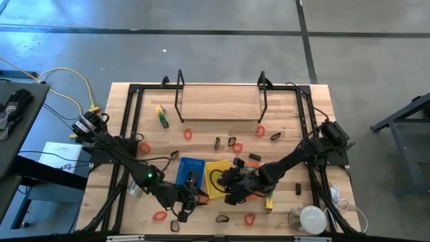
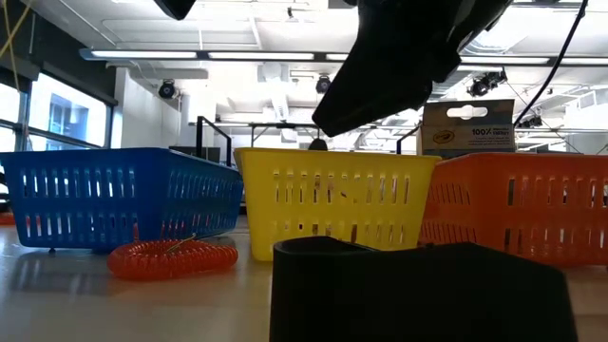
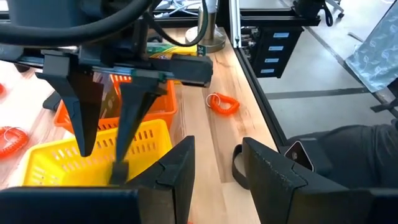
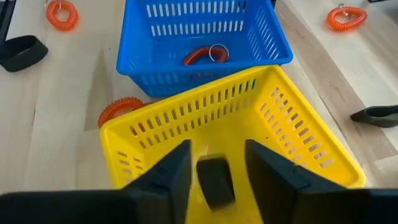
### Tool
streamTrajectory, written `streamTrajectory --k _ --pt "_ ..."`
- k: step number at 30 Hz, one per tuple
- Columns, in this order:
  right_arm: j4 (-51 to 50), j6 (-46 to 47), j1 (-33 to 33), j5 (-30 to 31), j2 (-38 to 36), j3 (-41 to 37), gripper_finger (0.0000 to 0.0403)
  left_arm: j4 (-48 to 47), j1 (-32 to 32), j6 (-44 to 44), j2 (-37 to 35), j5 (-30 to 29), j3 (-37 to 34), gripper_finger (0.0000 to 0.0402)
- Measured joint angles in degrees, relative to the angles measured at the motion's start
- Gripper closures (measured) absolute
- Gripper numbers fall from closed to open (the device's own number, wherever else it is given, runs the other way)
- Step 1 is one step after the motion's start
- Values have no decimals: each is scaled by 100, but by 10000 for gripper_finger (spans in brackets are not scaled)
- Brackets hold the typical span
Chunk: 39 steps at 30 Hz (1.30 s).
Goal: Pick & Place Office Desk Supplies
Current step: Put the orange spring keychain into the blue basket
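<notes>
I see my right tool (image 4: 214, 171) over the yellow tray (image 4: 292, 140), fingers spread, a black clip (image 4: 214, 180) loose between them. My left tool (image 3: 214, 165) is spread well above the desk, empty. A red coil (image 4: 202, 55) lies in the blue tray (image 4: 205, 68).

Black clip (image 4: 214, 180) inside yellow tray (image 4: 298, 149); red loops (image 1: 188, 134) scattered.
</notes>
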Motion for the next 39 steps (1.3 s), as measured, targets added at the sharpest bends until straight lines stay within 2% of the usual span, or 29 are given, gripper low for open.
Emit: streamTrajectory --k 4,8,12,17,20,29,31,36,39 --pt "88 -173 11 17 0 0 201 -129 0 -22 0 33 0 272" --pt "207 -284 11 22 0 0 176 -294 -13 -278 0 295 0 272" --pt "518 -688 42 12 0 0 181 -741 -97 -1052 -40 1142 -4 272" --pt "758 -1015 120 -20 0 0 199 -1416 -326 -1332 -68 2501 -4 272" --pt "765 -1015 123 -49 0 0 210 -1794 -528 -1549 -68 2921 -7 272" --pt "778 -1018 114 -71 0 0 228 -2697 -1356 -2652 -70 2924 -5 272" --pt "780 -1018 114 -72 0 0 228 -2809 -1537 -2825 -70 2668 -7 272" --pt "815 -1018 111 -71 0 1 228 -3186 -1873 -2927 -70 1457 -7 272" --pt "876 -1053 114 -72 0 0 228 -3472 -1931 -3127 -70 1223 -4 272"
